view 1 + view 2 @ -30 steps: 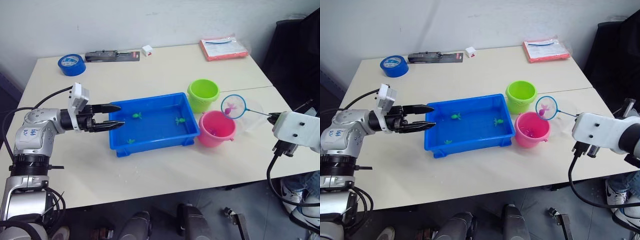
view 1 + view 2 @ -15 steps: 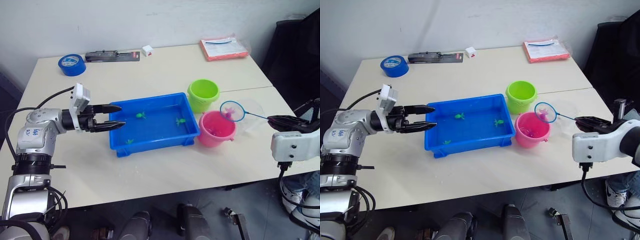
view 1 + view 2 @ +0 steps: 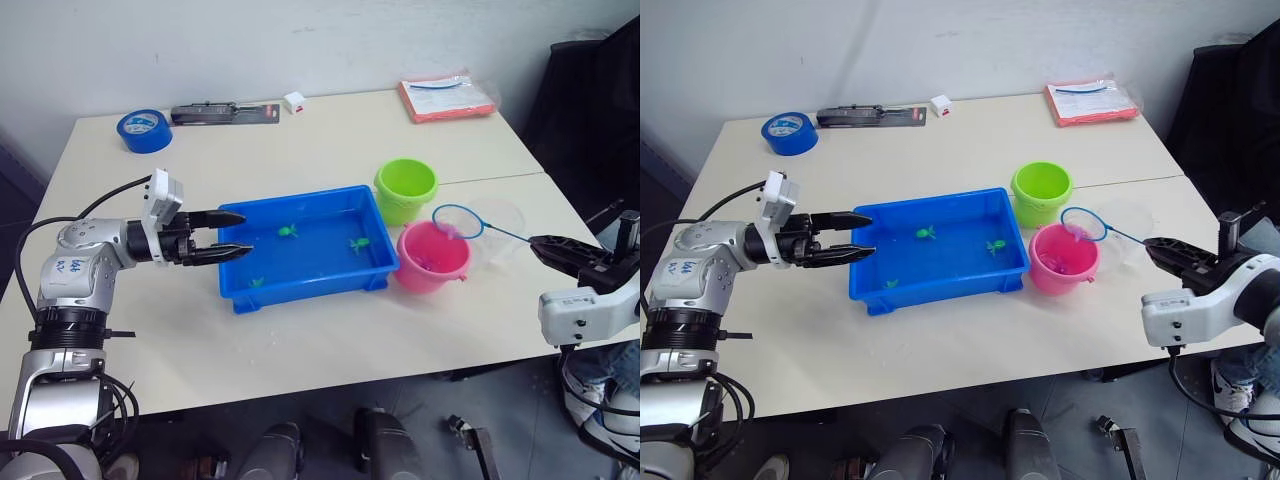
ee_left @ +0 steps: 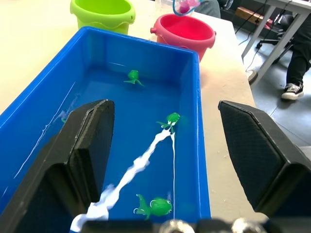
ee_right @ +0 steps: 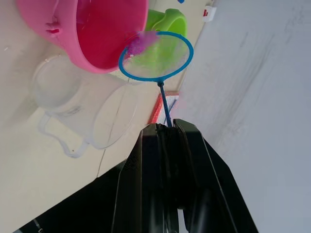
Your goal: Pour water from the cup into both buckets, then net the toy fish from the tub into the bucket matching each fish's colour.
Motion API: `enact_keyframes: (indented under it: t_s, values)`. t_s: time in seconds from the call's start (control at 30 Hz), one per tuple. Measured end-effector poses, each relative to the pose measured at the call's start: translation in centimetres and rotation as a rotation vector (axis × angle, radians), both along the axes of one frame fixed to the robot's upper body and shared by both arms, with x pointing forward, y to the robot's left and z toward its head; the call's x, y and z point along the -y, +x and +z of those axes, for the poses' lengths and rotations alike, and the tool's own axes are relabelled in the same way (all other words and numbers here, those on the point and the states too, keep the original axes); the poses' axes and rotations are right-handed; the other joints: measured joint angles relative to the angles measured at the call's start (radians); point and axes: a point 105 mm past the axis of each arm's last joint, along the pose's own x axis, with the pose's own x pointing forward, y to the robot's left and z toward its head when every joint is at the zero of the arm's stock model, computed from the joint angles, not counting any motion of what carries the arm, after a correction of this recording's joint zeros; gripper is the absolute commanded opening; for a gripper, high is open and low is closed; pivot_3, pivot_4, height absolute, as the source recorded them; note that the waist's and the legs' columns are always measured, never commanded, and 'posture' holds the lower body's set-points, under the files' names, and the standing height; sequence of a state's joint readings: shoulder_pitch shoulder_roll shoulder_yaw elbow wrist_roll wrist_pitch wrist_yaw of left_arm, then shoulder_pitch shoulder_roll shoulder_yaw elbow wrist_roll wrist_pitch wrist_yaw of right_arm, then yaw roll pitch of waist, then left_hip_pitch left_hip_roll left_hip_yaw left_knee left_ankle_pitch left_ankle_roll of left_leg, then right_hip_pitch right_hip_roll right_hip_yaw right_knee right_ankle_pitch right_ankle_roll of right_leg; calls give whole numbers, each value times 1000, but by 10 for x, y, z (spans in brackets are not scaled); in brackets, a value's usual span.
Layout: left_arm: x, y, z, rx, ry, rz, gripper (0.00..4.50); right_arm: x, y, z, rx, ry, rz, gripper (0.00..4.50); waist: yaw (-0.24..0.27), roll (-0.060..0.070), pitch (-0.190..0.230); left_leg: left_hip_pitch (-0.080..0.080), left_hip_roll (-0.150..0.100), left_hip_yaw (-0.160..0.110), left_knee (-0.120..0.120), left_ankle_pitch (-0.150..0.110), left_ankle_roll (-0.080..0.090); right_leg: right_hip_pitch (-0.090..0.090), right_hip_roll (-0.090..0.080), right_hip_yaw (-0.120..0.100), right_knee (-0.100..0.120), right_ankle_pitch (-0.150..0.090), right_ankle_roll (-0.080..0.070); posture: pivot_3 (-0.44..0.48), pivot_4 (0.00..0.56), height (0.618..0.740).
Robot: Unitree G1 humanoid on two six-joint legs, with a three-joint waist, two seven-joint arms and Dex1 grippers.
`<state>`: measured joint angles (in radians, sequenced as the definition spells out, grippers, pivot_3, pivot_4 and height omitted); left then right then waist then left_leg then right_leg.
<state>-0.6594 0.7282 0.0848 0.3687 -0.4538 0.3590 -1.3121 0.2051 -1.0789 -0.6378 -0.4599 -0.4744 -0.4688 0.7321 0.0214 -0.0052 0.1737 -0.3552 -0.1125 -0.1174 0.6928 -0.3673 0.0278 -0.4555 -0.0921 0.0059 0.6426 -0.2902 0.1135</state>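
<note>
Right claw (image 5: pixel 167 128) clamps the blue-stick, blue-rimmed mesh net (image 3: pixel 456 221), hoop over the round pink plastic bucket (image 3: pixel 433 258), magenta toy fish (image 5: pixel 141 42) inside; left claw (image 3: pixel 232 235) wide.

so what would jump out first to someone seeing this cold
Probably the bright blue tub mid-table with small green fish in it, the left gripper open at its end. Next, the net in the right gripper, holding a pink fish at the pink bucket's rim.
</note>
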Motion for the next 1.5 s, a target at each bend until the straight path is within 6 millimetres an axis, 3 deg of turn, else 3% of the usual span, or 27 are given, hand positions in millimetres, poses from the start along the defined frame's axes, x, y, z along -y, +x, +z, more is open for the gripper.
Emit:
enact_keyframes:
  t_s: [0.3, 0.5, 0.67, 0.73, 0.87, 1.0, 1.3, 1.5]
  values:
    - [6, 2, 2, 7, 10, -24, 3709, -9, 1, 12, 52, 60, 44, 793, -4, 0, 0, 1, 0, 1, 1, 0, 0, 1, 0, 1, 1, 0, 0, 0, 150, 740]
    - [4, 2, 1, 3, 9, -5, 3709, -42, 20, 38, 5, 355, 105, 793, -17, 0, 0, 1, 2, -3, 3, 0, -1, 3, 0, 2, 0, 0, 0, 0, 150, 740]
    - [-1, -4, -2, -4, 16, 26, 3709, -69, 36, 33, -239, 612, 84, 793, -22, 0, 0, 0, 2, -6, 3, -1, -1, 4, 0, 1, -2, 0, 0, 0, 150, 740]
    - [-8, -11, -1, -2, 22, 55, 3709, -83, 45, 30, -422, 777, 43, 793, -28, 0, 0, 0, 2, -5, 3, -1, -1, 4, 0, 2, -3, 0, 0, 0, 150, 740]
    - [-12, -18, 2, 13, 22, 86, 3709, -97, 52, 16, -698, 979, -90, 793, -18, 0, 0, -1, 3, -8, 3, -1, -1, 5, 0, 0, -5, 0, -1, 0, 150, 740]
    - [-13, -22, 3, 16, 12, 110, 3709, -111, 60, 18, -955, 1164, -296, 793, -8, 0, 0, -1, 2, -9, 4, -1, -1, 5, 0, 0, -5, 1, -1, 0, 150, 740]
    - [-10, -24, 2, 24, 5, 130, 3709, -127, 85, 17, -1263, 1228, -594, 793, -9, 0, 0, -2, 1, -7, 2, -1, -1, 3, -1, 1, -5, 1, -2, 0, 150, 740]
    - [-8, -27, 0, 27, -11, 130, 3709, -143, 99, 29, -1433, 1298, -776, 793, -27, 1, 0, -2, 3, -6, -2, -1, -1, 1, -1, 0, -3, 1, -2, 0, 150, 740]
